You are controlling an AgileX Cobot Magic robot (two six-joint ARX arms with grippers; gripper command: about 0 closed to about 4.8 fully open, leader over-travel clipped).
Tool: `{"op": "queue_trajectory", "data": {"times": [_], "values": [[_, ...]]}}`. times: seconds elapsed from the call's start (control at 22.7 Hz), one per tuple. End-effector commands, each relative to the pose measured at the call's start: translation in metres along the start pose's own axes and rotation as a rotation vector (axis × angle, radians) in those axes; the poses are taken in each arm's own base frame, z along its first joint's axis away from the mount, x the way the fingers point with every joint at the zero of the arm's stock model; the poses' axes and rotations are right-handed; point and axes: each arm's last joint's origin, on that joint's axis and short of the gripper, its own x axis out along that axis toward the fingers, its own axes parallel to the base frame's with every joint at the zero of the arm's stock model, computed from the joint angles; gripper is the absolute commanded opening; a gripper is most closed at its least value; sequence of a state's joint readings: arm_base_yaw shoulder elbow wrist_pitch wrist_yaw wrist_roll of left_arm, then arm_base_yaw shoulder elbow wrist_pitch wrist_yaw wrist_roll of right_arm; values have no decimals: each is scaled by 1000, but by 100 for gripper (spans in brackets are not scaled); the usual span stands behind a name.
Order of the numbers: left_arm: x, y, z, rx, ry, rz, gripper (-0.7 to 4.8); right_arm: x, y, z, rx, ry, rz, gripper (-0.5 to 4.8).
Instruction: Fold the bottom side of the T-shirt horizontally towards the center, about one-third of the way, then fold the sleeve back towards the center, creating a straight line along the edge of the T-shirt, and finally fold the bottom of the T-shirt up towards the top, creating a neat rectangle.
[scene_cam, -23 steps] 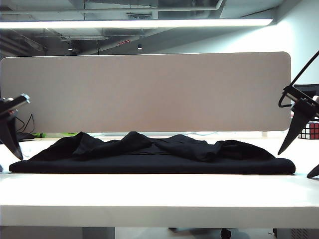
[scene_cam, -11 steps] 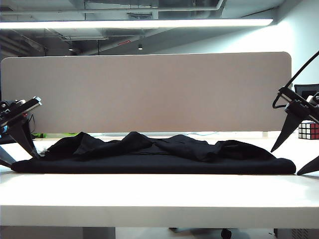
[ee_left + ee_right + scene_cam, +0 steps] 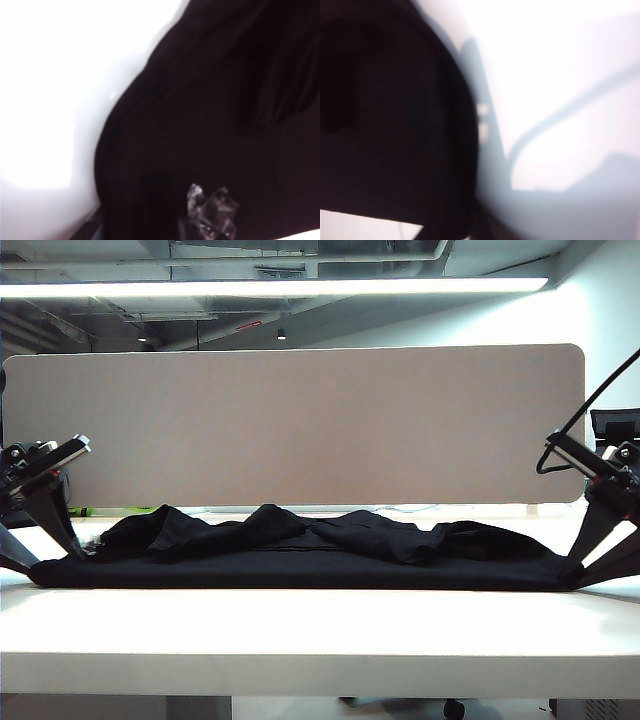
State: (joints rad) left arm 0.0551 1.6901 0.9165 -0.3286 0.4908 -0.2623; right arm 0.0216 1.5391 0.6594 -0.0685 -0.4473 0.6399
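Now both arms are closing in on the shirt (image 3: 300, 555), each reaching an end of the black bundle after hanging clear of it a second ago. The left gripper (image 3: 45, 550) is straddling the shirt's end by the table's (image 3: 300, 625) left edge, jaws part open, fabric seemingly between them; a firm grip cannot be told. The right gripper (image 3: 597, 558) is at the end by the right edge, jaws narrowing, hold unconfirmed. Judgement: the grasp for the next fold is beginning. The shirt is lying across the table's middle as a long low strip, straight near edge, rumpled humps behind.
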Motion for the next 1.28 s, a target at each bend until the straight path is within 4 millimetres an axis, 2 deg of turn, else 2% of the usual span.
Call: {"op": "queue_trajectory", "data": {"times": [0.04, 0.09, 0.35, 0.44, 0.66, 0.79, 1.06, 1.15, 1.28], "values": [[5, 3, -6, -19, 39, 25, 40, -1, 2, 2, -24, -18, 13, -9], [5, 3, -6, -14, 30, 22, -6, -1, 3, 2, -26, -21, 14, -9], [2, 3, -8, -22, 47, 27, -6, -4, 3, 1, -49, -10, 13, -9], [-7, -1, -11, -13, 67, 34, -6, -14, 7, -3, -103, 0, 13, -9], [-45, -20, -17, 37, 16, 46, -6, -53, 23, -11, -181, -55, 34, -9], [-85, -38, -31, 88, -41, 48, -6, -91, 36, -24, -220, -124, 78, -9], [-130, -53, -58, 183, -92, 103, -6, -137, 46, -48, -274, -221, 138, -9], [-149, -61, -67, 220, -176, 108, -6, -155, 49, -58, -293, -285, 176, -9], [-157, -67, -60, 226, -304, 66, -6, -159, 52, -54, -294, -340, 193, -9]]}}
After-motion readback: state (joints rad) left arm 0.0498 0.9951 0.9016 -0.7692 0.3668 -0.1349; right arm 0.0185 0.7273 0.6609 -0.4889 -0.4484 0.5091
